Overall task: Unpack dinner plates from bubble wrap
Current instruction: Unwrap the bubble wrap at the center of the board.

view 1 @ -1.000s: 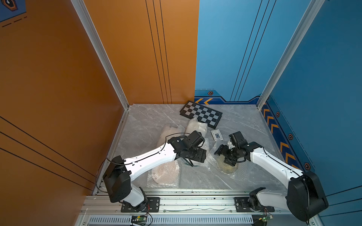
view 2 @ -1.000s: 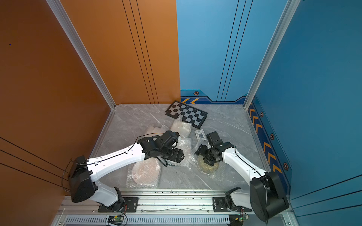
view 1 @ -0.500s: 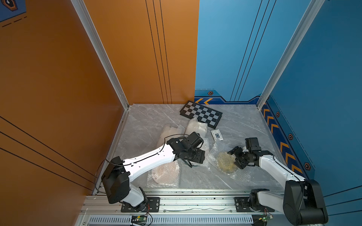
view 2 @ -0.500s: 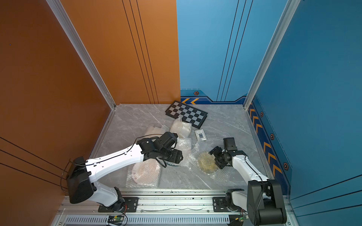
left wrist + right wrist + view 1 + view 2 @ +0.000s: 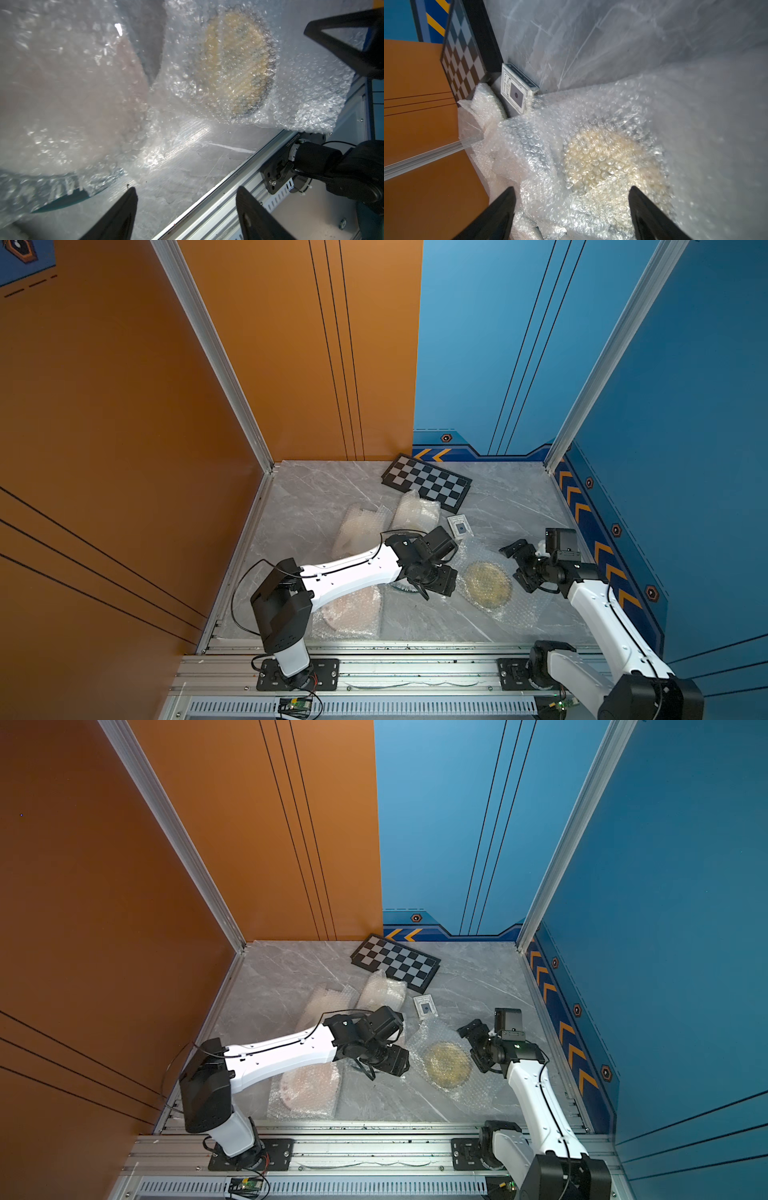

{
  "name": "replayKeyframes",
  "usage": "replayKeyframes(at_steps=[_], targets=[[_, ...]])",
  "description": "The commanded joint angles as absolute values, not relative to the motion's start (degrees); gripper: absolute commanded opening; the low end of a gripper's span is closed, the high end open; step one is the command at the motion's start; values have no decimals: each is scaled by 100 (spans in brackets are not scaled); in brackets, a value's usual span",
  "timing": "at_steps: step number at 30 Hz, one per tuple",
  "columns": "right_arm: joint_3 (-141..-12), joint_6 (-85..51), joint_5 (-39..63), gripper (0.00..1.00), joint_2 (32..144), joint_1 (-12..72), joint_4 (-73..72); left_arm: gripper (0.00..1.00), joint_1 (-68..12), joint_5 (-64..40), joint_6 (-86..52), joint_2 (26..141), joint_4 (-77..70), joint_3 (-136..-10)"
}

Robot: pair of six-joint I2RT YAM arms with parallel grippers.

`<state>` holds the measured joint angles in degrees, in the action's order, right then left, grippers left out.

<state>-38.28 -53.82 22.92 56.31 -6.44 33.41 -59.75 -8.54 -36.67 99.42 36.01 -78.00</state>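
One yellow plate (image 5: 487, 585) lies flat on the grey marble worktop (image 5: 316, 497), covered by a loose sheet of bubble wrap (image 5: 521, 608), between the two claws. Both top views show three more wrapped bundles: one pinkish bundle (image 5: 353, 614) at the front edge and two whitish bundles (image 5: 417, 510) side by side further back. The left wrist view shows another wrapped plate with a green rim. The left claw (image 5: 186, 189) and right claw (image 5: 571, 188) are both spread and empty. Behind sit one checkerboard (image 5: 428, 482) and one small card box (image 5: 458, 526) with unreadable print.
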Motion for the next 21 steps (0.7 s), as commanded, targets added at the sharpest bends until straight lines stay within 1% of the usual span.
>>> replayKeyframes(at_steps=[1,9,14,21], targets=[[-3904,-5039,2232,88,5591,-930,4151,76,-6162,-1247,-3541,10361,3454,-8153],[-4297,-4989,2136,90,5853,-1116,4201,76,-6387,-1717,-3422,11391,3313,-8881],[-4546,-4916,2038,92,5881,-1156,4355,75,-6356,-1740,-3447,11950,3269,-9242],[-4922,-4411,1183,96,5940,-1334,5505,74,-6088,-1824,-3401,12573,3261,-9960]])
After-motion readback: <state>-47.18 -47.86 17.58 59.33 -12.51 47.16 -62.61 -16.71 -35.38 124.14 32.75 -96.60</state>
